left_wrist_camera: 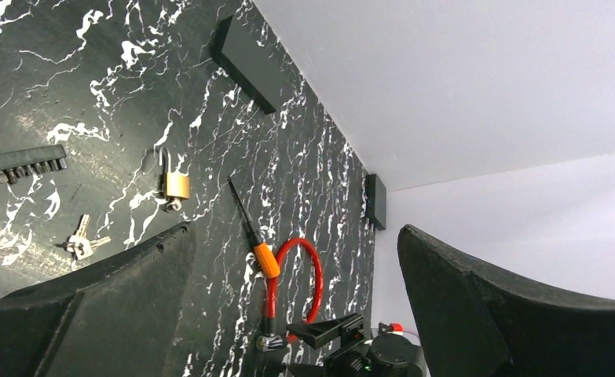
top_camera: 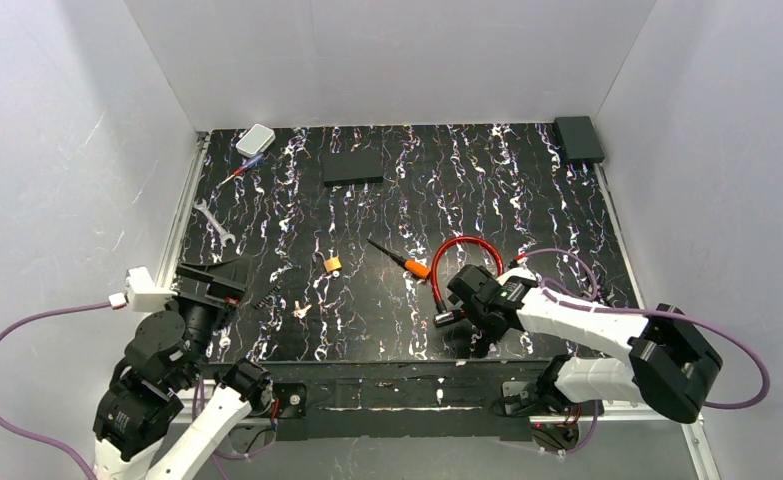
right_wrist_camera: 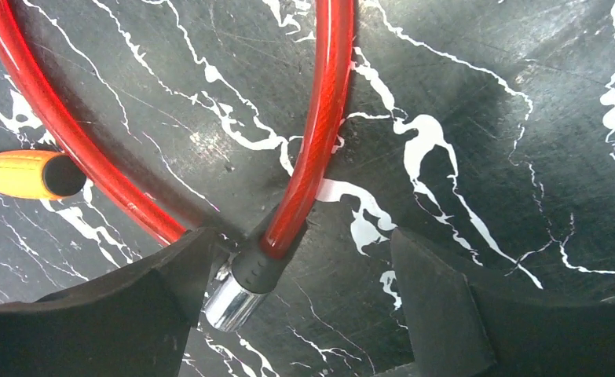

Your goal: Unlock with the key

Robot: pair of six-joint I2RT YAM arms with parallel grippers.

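Keys two, padlock point(top_camera: 333, 264) one, wrench point(top_camera: 212, 222) one

I am holding my gripper point(left_wrist_camera: 294, 232) wide open over the table point(left_wrist_camera: 131, 94), in view of the orange screwdriver point(left_wrist_camera: 265, 258), which is lying just beside a red cable loop point(left_wrist_camera: 317, 271). A brass padlock point(left_wrist_camera: 176, 185) and small silver keys point(left_wrist_camera: 80, 245) are lying apart, left of it.

In the right wrist view the screwdriver point(right_wrist_camera: 23, 173) is cut by the edge at 9 o'clock — only its orange butt shows. The cable point(right_wrist_camera: 325, 110) runs out at 12 o'clock. Its chrome tip point(right_wrist_camera: 227, 305) is in plain view beside a finger point(right_wrist_camera: 115, 314) of the right gripper point(right_wrist_camera: 298, 239). In the top view the silver keys point(top_camera: 302, 310), at 8 o'clock of the screwdriver, are too small to count.
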